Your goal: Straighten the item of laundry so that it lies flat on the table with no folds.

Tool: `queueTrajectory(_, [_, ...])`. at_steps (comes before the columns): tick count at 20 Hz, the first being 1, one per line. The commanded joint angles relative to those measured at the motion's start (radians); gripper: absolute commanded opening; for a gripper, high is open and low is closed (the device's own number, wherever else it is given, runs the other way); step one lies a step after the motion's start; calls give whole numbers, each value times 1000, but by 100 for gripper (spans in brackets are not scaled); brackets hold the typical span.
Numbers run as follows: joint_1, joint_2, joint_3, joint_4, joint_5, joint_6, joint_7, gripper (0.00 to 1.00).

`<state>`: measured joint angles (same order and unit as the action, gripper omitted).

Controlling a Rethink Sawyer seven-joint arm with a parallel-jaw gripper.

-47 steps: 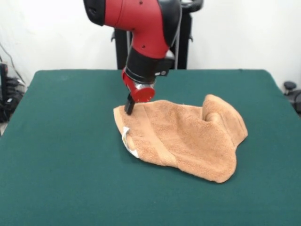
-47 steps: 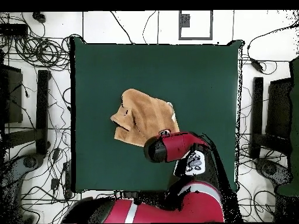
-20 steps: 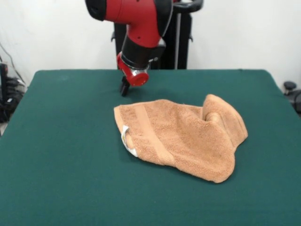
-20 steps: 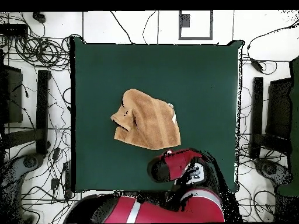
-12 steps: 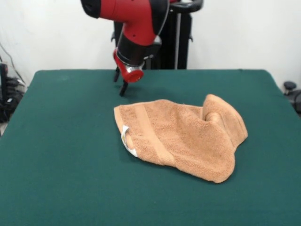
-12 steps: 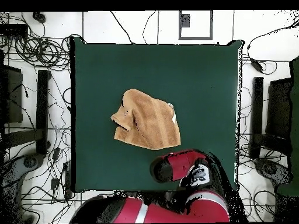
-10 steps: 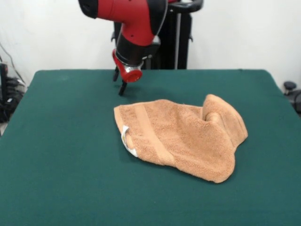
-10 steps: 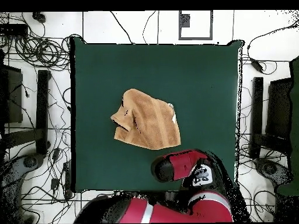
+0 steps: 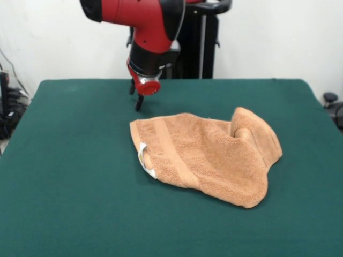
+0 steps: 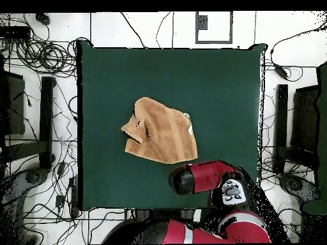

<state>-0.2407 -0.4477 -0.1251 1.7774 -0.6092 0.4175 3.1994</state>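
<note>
One towel [image 9: 206, 156] lies on the one table [image 9: 69, 176], a little toward the right of centre in the front view. It is not flat. Its right end is bunched into a raised hump with a deep fold beside it, while the left part spreads low over the green cloth. One flat woven band runs slantwise across the left part, and one small white tag [image 9: 146, 162] curls at the left edge, touching the cloth. From overhead the towel [image 10: 159, 131] shows as a rough four-sided shape, its crumpled end toward the picture's left.

One red and black arm [image 9: 144, 21] comes down behind the towel's left corner. Its gripper [image 9: 136, 94] hangs above bare table, near that corner but apart from it, and holds nothing. Two dark fingers [image 9: 139, 102] show below the red wrist, with a small gap between them, so they stand parted. Overhead, the arm [image 10: 201, 177] covers the gripper entirely.
</note>
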Motion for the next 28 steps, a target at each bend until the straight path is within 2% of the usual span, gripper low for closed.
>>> queueTrajectory(1, [0, -35, 182, -100, 68, 129, -177, 100])
queueTrajectory(6, [-23, -58, 221, -128, 81, 183, -214, 100])
queueTrajectory(15, [-85, -29, 291, -165, 54, 183, -238, 100])
queueTrajectory(21, [-82, 31, 294, -216, 18, 144, -208, 100])
queueTrajectory(28, [-37, 95, 282, -268, 35, 116, -131, 100])
